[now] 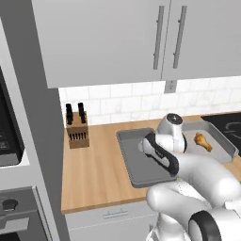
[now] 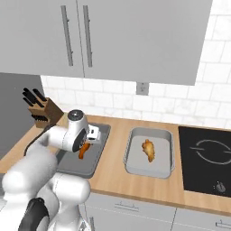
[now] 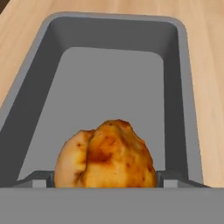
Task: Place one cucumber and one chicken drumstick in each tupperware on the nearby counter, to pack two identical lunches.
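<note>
My gripper (image 2: 85, 143) hangs over the left tupperware (image 2: 97, 155), shut on a chicken drumstick (image 2: 82, 151) that points down into it. In the hand view the orange-brown drumstick (image 3: 107, 157) sits between the two fingertips (image 3: 43, 179), with the grey tupperware (image 3: 175, 87) bare beneath it. A second drumstick (image 2: 148, 150) lies in the right tupperware (image 2: 131, 160), also seen from the left as drumstick (image 1: 203, 140) in tupperware (image 1: 221, 136). Both containers rest on the tan counter (image 1: 94, 174). The cucumber is out of view.
A wooden knife block (image 1: 77, 129) stands at the counter's back left, against the tiled wall. A black cooktop (image 2: 205, 155) lies right of the right container. Upper cabinets hang above, and a tall grey unit bounds the counter on the left.
</note>
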